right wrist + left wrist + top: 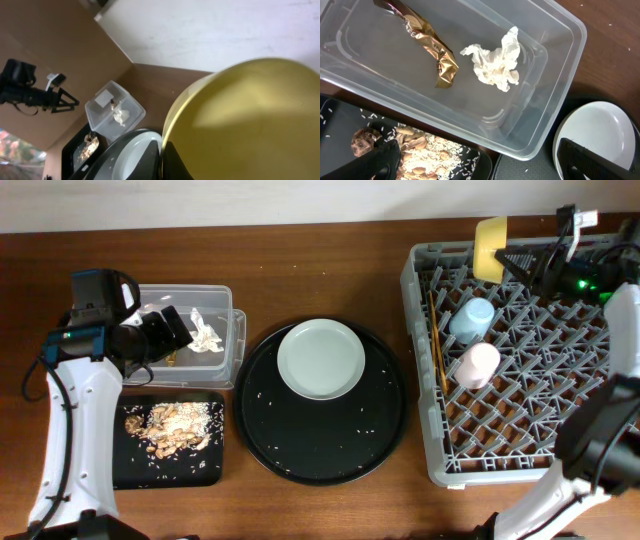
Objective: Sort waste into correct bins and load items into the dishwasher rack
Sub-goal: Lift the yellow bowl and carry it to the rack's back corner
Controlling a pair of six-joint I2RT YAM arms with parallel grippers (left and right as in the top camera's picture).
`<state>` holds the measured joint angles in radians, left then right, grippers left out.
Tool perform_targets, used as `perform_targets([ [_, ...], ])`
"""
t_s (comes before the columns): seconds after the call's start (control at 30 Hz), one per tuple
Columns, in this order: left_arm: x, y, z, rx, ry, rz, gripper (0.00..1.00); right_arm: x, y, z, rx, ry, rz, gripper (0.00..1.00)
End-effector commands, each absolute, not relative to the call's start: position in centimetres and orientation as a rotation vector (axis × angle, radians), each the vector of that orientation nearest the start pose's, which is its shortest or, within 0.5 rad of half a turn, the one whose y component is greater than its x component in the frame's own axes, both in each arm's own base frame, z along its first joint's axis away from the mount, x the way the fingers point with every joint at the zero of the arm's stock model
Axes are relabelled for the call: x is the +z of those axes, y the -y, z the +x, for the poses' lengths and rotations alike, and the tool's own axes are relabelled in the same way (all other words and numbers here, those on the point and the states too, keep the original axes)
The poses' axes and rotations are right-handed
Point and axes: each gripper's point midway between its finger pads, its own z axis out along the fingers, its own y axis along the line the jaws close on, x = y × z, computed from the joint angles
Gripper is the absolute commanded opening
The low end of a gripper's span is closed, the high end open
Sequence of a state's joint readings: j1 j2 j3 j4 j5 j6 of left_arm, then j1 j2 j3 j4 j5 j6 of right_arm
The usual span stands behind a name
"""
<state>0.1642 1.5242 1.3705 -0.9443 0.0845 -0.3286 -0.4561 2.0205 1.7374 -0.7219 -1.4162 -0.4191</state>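
Note:
My left gripper (174, 332) hangs open and empty over the clear tub (229, 345). Its fingertips (382, 159) are well above the tub. In the tub (560, 75) lie the white tissue (495, 62) and the gold wrapper (427, 42). Food scraps with rice (170, 428) sit in the shallow black tray (130, 465). My right gripper (517, 260) is shut on the rim of the yellow bowl (490, 247), held on edge over the rack's (520, 430) far left corner. The bowl (250, 115) fills the lower right of the right wrist view. A blue cup (472, 318), a pink cup (478, 364) and chopsticks (437, 345) are in the rack.
A large round black tray (322, 440) sprinkled with rice grains lies between the bins and the rack. The pale plate (320, 358) rests in its far half. A white wall runs along the table's far edge.

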Motion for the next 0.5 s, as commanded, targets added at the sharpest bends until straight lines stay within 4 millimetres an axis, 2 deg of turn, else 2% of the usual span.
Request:
perform_targets([
  [0.0, 18.5, -4.8, 36.7, -0.153, -2.587, -0.616, 1.0, 25.1, 5.3, 47.6, 1.241, -1.673, -0.464, 0.04],
  [0.1, 18.5, -4.8, 36.7, -0.153, -2.587, -0.615, 1.0, 23.5, 6.4, 48.5, 1.2, -1.668, -0.475, 0.04],
  [0.27, 18.5, -4.8, 36.7, -0.154, -2.587, -0.616, 0.99, 20.3, 9.0, 49.9, 1.049, -1.838, -0.361, 0.04],
  [0.47, 18.5, -4.8, 36.7, -0.154, -2.587, -0.615, 0.99, 17.6, 10.2, 50.3, 0.968, -1.969, -0.278, 0.04],
])
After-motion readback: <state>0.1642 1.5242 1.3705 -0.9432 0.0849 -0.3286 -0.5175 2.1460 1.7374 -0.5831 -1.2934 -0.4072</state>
